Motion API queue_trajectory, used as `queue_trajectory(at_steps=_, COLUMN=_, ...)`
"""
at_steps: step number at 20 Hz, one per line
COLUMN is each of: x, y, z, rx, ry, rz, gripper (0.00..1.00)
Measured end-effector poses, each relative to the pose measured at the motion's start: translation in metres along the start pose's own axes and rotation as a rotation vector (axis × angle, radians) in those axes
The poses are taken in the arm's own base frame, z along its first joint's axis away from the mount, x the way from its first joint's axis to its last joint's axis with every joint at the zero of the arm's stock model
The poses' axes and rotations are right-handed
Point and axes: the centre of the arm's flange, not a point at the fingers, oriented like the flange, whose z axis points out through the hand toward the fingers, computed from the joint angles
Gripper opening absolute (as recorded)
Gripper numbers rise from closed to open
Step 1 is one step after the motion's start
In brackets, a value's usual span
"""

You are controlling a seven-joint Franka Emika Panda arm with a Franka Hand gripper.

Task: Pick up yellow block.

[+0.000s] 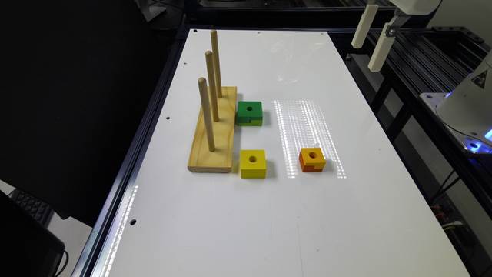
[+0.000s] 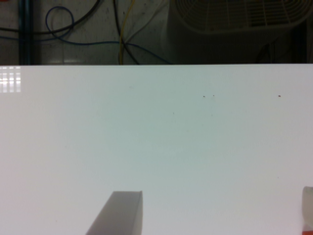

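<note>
Near the peg board (image 1: 213,130) on the table (image 1: 238,223) sits the yellow block (image 1: 253,163). Our end effector (image 1: 372,38) hangs wide open, well apart. We are well clear of the orange block (image 1: 312,159) and the board.

Exterior view: raised, off the arm, looking down along the white worktop (image 1: 292,215) from one short end; near edge out of frame, far edge at top.
Exterior reach: wide, taking in most of the worktop, dark surround at left, metal frame at right.
Wrist view: low and close over the worktop (image 2: 161,142), facing its edge, with cables (image 2: 117,34) on the floor beyond.
Shared: bare white worktop surface.
</note>
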Motion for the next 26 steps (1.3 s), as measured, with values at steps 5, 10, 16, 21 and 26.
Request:
queue_trajectory(at_steps=5, x=0.0, y=0.0, z=0.0, rx=0.0, ry=0.0, rz=0.0, gripper=1.0)
queue_trajectory(at_steps=10, x=0.0, y=0.0001, z=0.0001, rx=0.0, ry=0.0, rz=0.0, gripper=1.0)
queue_trajectory(at_steps=16, x=-0.0014, y=-0.0022, z=-0.0009, rx=0.0, ry=0.004, rz=-0.007, gripper=1.0)
queue_trajectory(at_steps=21, x=-0.0022, y=-0.0055, z=-0.0034, rx=0.004, ry=0.009, rz=-0.014, gripper=1.0)
queue_trajectory(at_steps=26, x=-0.0017, y=-0.0081, z=-0.0062, rx=0.009, ry=0.017, rz=-0.017, gripper=1.0)
